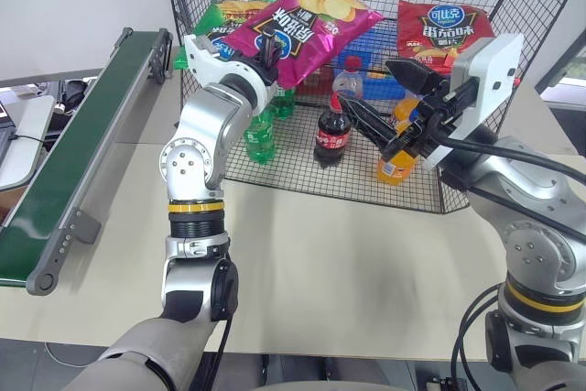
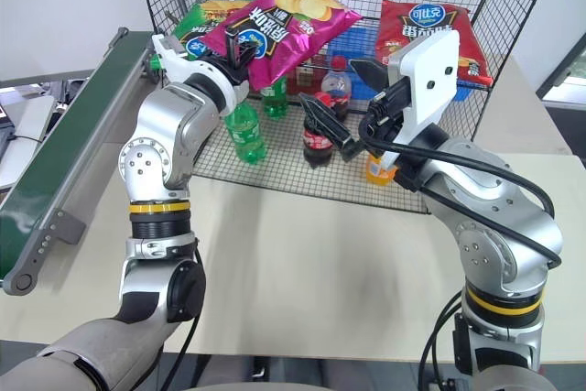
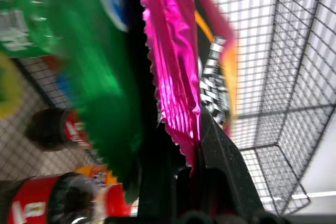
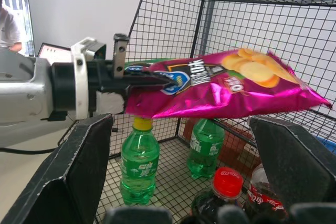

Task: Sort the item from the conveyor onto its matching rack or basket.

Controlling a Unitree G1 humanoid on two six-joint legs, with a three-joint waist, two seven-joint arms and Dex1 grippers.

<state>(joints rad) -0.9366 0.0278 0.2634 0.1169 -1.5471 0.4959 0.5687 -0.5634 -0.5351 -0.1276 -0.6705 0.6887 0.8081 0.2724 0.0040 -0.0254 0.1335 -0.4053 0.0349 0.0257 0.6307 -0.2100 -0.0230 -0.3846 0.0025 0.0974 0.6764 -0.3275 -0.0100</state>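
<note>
Table (image 1: 348, 254): wire rack (image 1: 549, 6) at far edge, conveyor (image 1: 87, 135) along left edge.
Pink chip bag (image 1: 307, 20) held in air over rack's front edge, above bottles.
Left end effector (image 1: 268, 50) clenched on bag's end; right end effector (image 1: 389, 107) spread wide, holding nothing.
You let go of bag about where it is now.

Your arms are silver jointed housings with black-and-yellow ring bands, black cables, and black-fingered left end effector (image 1: 271, 54) and right end effector (image 1: 389, 103).
</note>
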